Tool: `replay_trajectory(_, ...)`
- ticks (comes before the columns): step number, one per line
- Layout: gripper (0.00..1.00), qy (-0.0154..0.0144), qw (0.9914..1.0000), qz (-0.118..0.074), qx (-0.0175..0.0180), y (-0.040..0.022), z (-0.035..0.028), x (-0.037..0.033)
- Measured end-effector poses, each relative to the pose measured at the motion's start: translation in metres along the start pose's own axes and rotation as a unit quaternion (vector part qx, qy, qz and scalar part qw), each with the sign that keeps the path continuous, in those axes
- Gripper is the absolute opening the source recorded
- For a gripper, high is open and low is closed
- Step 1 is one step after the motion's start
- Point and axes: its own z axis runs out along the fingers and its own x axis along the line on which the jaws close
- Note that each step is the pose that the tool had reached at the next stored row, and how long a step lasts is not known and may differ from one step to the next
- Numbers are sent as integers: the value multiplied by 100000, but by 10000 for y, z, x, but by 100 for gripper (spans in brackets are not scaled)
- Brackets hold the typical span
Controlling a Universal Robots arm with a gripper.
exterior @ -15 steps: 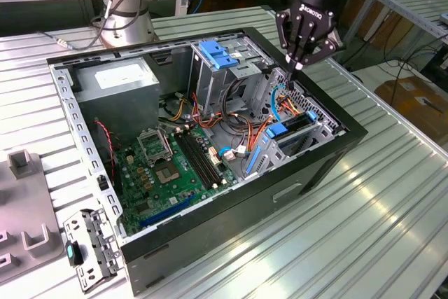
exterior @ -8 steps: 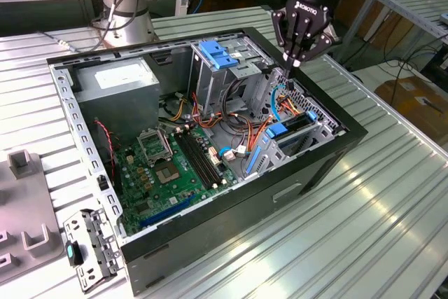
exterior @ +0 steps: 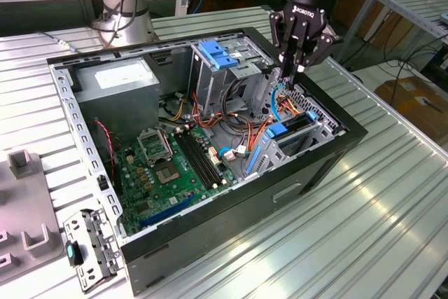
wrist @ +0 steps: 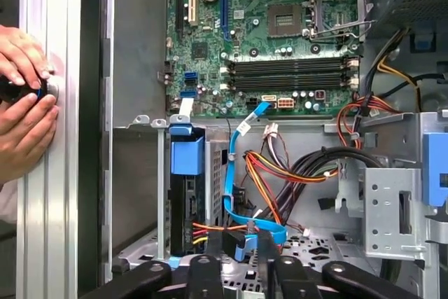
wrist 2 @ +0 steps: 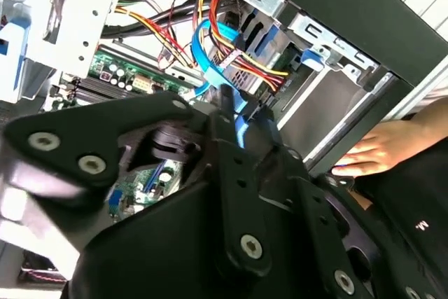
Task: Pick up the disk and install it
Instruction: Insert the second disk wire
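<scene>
Finding: the end effector [exterior: 297, 68] hangs over the case's drive cage, fingers part open around the blue data cable [exterior: 278, 99]. The disk [exterior: 288, 131] stands edgewise in its bay at six o'clock beneath. Recommendation: hold the connector square and press gently, since loose wiring crowds close.

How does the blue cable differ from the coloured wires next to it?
The blue cable is one flat, single-coloured ribbon; the coloured wires are several thin round strands in red, orange and yellow. The blue cable runs from the motherboard toward the gripper; the coloured wires curve away from it. Both hang loose inside the case.
</scene>
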Motion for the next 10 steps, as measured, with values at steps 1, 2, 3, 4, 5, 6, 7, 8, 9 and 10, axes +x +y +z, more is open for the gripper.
replay_trajectory(1,36,25,100000,-2,3,-1,19,-5)
replay_trajectory(2,36,49,100000,-2,5,-2,38,-10)
replay_trajectory(3,36,95,100000,-1,4,-2,59,-15)
replay_trajectory(4,36,168,100000,1,6,-3,73,-19)
replay_trajectory(5,36,271,100000,3,7,-4,86,-22)
replay_trajectory(6,36,469,99999,10,9,-4,96,-24)
replay_trajectory(7,36,708,99997,17,9,-4,98,-26)
replay_trajectory(8,36,854,99996,24,12,-4,99,-27)
replay_trajectory(9,36,933,99996,29,13,-4,100,-27)
replay_trajectory(10,35,1075,99994,33,12,-4,100,-27)
